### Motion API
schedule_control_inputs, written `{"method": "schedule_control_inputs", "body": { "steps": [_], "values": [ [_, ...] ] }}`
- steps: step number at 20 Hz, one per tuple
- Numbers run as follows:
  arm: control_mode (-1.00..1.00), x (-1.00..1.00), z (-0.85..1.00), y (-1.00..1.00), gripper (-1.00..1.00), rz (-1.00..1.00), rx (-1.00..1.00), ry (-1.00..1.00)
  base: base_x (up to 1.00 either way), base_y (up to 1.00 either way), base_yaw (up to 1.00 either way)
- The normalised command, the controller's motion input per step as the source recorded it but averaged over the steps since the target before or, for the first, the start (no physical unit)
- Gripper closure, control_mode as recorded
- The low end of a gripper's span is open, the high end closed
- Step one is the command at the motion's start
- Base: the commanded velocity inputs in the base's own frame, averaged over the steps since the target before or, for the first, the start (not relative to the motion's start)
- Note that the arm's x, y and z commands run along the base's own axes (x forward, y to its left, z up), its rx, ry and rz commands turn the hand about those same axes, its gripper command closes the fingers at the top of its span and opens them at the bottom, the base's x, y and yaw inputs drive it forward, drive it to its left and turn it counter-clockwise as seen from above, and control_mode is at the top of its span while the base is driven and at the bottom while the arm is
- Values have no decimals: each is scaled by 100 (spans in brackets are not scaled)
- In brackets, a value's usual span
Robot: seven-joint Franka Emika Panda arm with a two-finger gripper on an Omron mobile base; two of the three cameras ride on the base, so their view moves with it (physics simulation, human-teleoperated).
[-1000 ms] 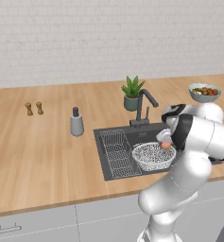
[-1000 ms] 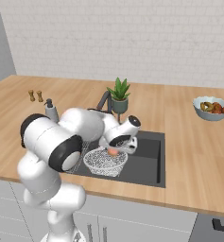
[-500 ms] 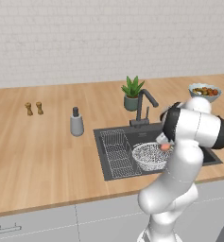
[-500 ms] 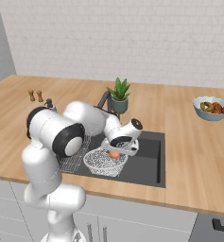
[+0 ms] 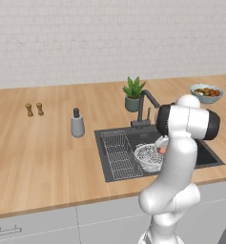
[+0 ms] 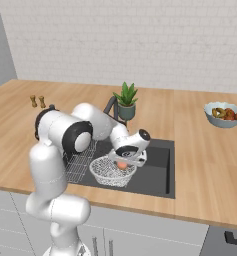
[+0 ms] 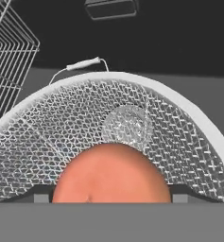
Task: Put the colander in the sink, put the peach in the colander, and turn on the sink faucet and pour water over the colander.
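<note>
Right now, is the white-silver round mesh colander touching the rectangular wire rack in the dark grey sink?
Apart. In the hand view, dark sink floor shows between the colander's rim and the wire rack.

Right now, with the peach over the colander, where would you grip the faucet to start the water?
Probably the side lever low on the sink faucet, approached from the sink's front over the colander: the spout is slim and angled, the plant crowds behind.
</note>
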Motion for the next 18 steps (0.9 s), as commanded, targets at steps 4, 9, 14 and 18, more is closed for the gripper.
{"method": "schedule_control_inputs", "body": {
  "steps": [4, 9, 14, 18],
  "values": [
    [-100, 30, -18, 0, 100, 0, 0, 0, 0, 0, 0],
    [-100, 9, -15, 0, 100, 1, 0, 0, 0, 0, 0],
    [-100, 0, -5, 1, -100, 1, -1, 0, 0, 0, 0],
    [-100, -8, 0, 4, -100, 2, 0, 0, 0, 0, 0]
  ]
}}
